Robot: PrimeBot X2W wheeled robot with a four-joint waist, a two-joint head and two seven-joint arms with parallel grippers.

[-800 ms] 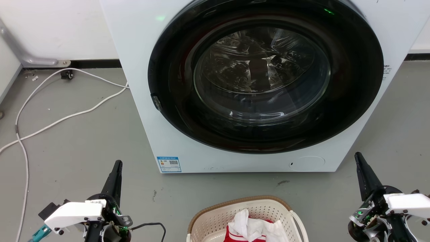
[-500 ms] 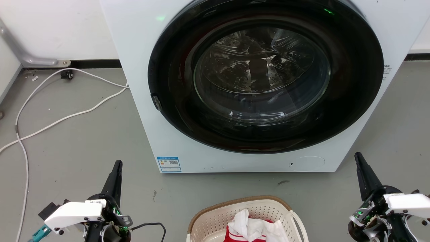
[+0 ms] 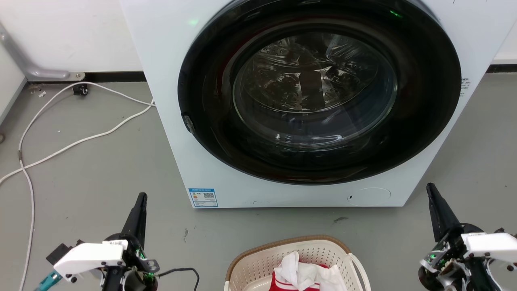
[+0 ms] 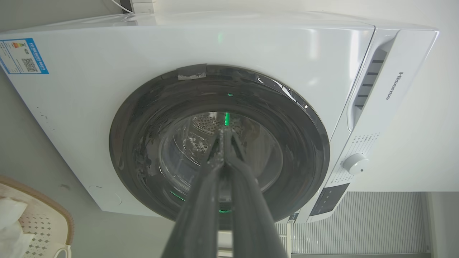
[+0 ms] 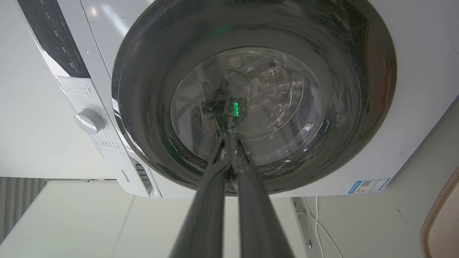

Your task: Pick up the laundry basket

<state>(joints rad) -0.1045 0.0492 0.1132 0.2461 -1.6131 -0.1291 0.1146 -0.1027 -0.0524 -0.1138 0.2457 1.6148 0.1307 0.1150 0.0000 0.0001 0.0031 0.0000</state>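
Cream perforated laundry basket [image 3: 258,262], brown woven-look rim, upright on the floor; white and red cloth inside

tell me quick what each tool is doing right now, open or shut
Left tool: closed, holding nothing.
Right tool: closed, holding nothing.

White washing machine [image 3: 177,133], dark round door [image 3: 319,93] shut; white cables [image 3: 68,143] on grey floor [image 3: 101,178] beside it
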